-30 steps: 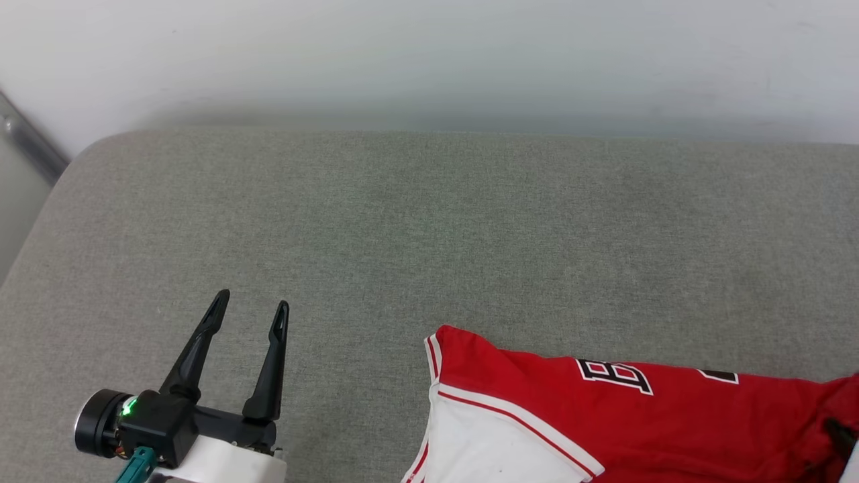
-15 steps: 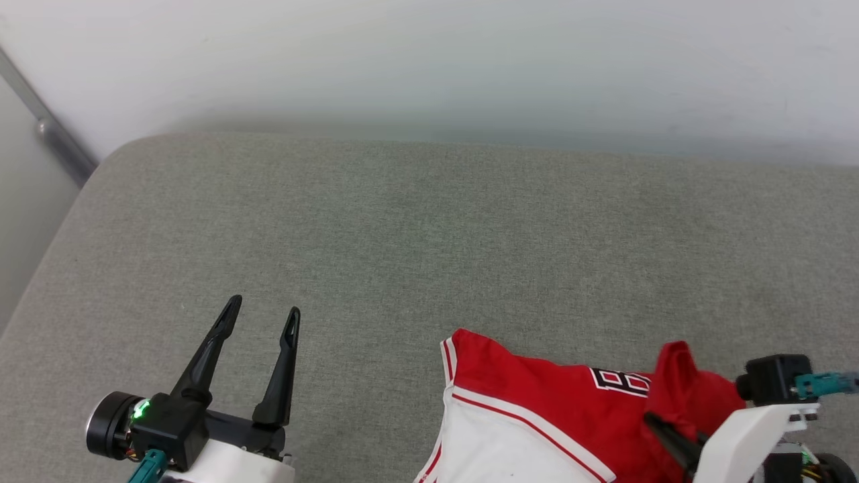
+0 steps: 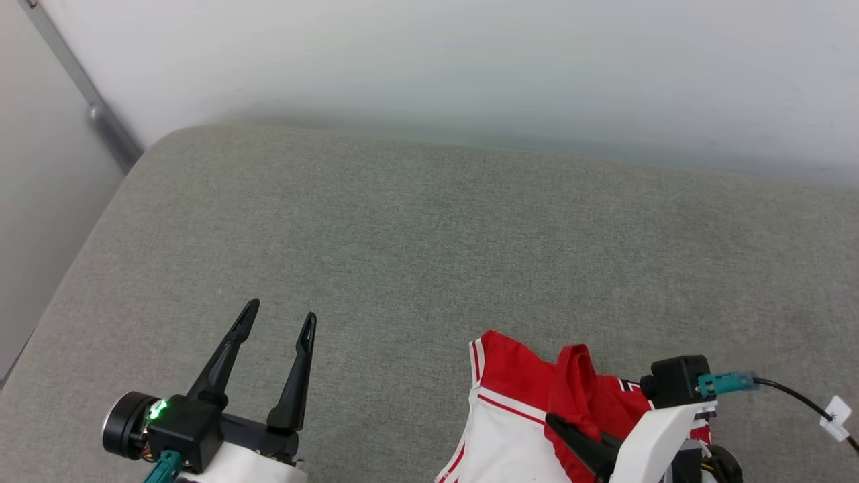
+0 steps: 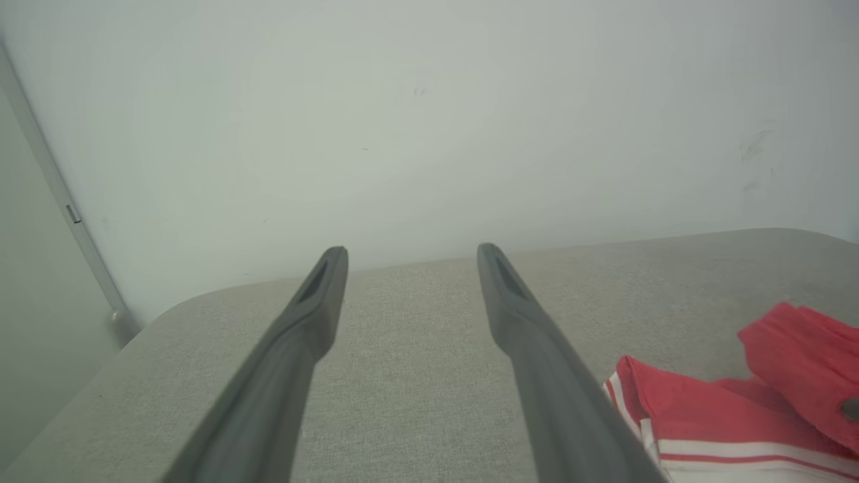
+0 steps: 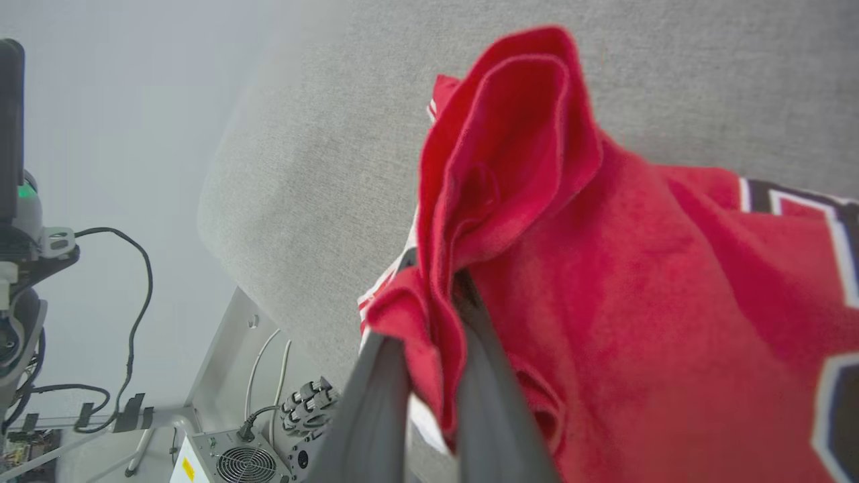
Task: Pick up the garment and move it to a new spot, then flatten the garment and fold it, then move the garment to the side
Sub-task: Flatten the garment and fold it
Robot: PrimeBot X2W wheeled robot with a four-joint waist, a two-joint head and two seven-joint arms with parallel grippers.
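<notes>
while in right gripper point(image 5: 436, 288), red garment point(image 5: 637, 302)

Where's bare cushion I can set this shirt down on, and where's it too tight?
The whole middle and far cushion is bare, from the wall down to the left gripper and the shirt. The strip between those two is also free. Tightest is the near right, where the right gripper pinches the shirt beside its cable.

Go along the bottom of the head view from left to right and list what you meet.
In order: left claw, open → garment → black cable → white tag. The right claw grips the garment and overlaps it, so it has no clear place.
</notes>
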